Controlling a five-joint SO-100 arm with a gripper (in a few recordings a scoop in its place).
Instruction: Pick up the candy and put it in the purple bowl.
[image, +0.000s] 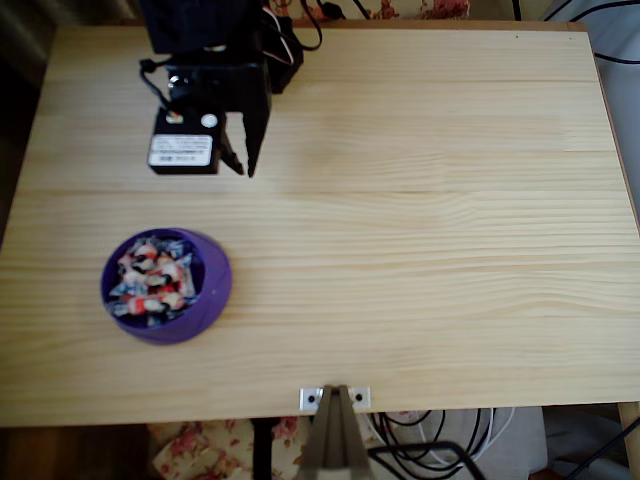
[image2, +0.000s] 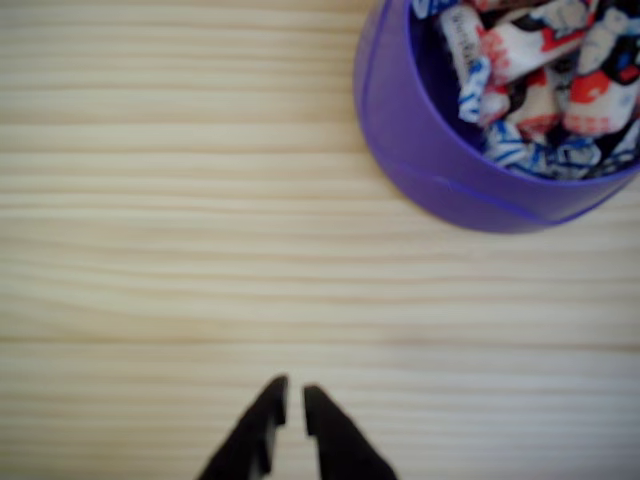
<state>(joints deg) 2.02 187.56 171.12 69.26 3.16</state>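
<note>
Candy (image: 150, 280), a heap of small oblong sweets in white wrappers with red-orange print and bluish twisted ends, is lying piled inside the round glossy purple plastic bowl (image: 212, 300), and I am seeing no loose sweet out on the boards. In the overhead view the bowl is sitting toward eight o'clock on the pale pine tabletop (image: 430, 200), its thick rim standing a little clear of the front edge. The black arm is reaching in from about eleven o'clock, its white-labelled servo block (image: 182, 150) pointing down the table, and the black two-finger gripper (image: 243, 160) is hanging above bare wood at roughly twelve o'clock from the bowl, well apart from it. Its two dark fingers are lying nearly together with only a thin slit between the tips, and they are clamping nothing. In the wrist view the same fingertips (image2: 268, 410) are showing at six o'clock, almost touching, with plain wood grain under them, while the bowl's purple wall (image2: 420, 150) is curving in at about one o'clock with the wrapped sweets (image2: 545, 70) crowding its inside. A small metal bracket (image: 334, 398) is sitting at the table's near edge at six o'clock.
</note>
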